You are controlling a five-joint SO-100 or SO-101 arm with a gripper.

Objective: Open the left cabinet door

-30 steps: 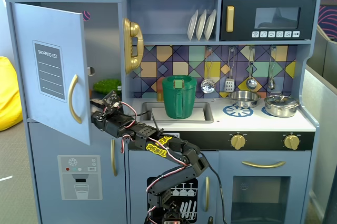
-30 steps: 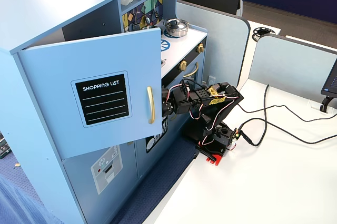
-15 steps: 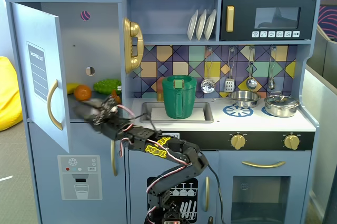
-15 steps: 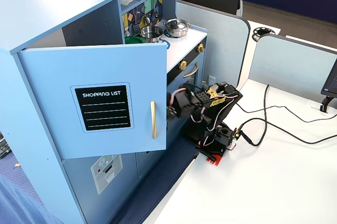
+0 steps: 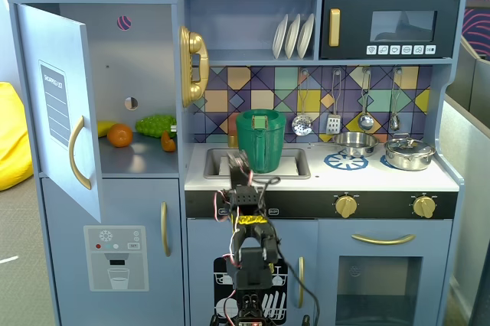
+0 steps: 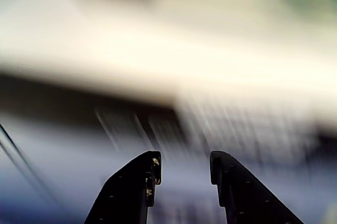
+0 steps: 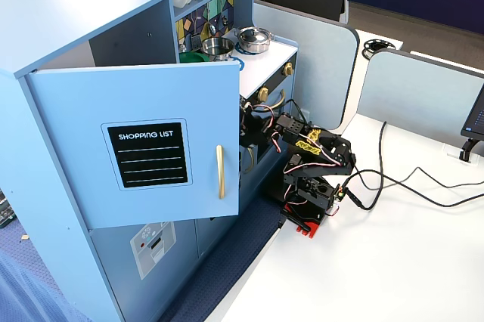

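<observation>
We judge the task essentially done: the left cabinet door [image 5: 63, 104], the one with the black "SHOPPING LIST" panel and the curved gold handle [image 7: 220, 171], stands swung wide out from the top left compartment of the toy kitchen [image 5: 321, 188], roughly square to the front, so that the shelf behind it shows an orange [image 5: 119, 135], a green bunch [image 5: 155, 125] and something yellow. What is left, as far as we can tell, is only for the arm to settle clear of it. Our gripper [image 6: 183, 167] is empty, its two black fingers parted with a plain gap between them in the wrist view; that view is heavily blurred, so we cannot name what lies beyond them. In a fixed view the arm [image 5: 249, 257] reaches up in front of the middle of the kitchen, its top end at the sink beside the green pitcher [image 5: 260, 140], well apart from the door. In the other fixed view its red base [image 7: 306, 220] rests at the edge of the white bench [image 7: 393, 261] nearest the kitchen, with black cables [image 7: 401, 182] trailing across the bench toward its far right edge. The door's free edge hangs out over the floor beside that near bench edge, so any sweep toward it could knock it; the room toward the bench's middle looks open apart from the cables.
</observation>
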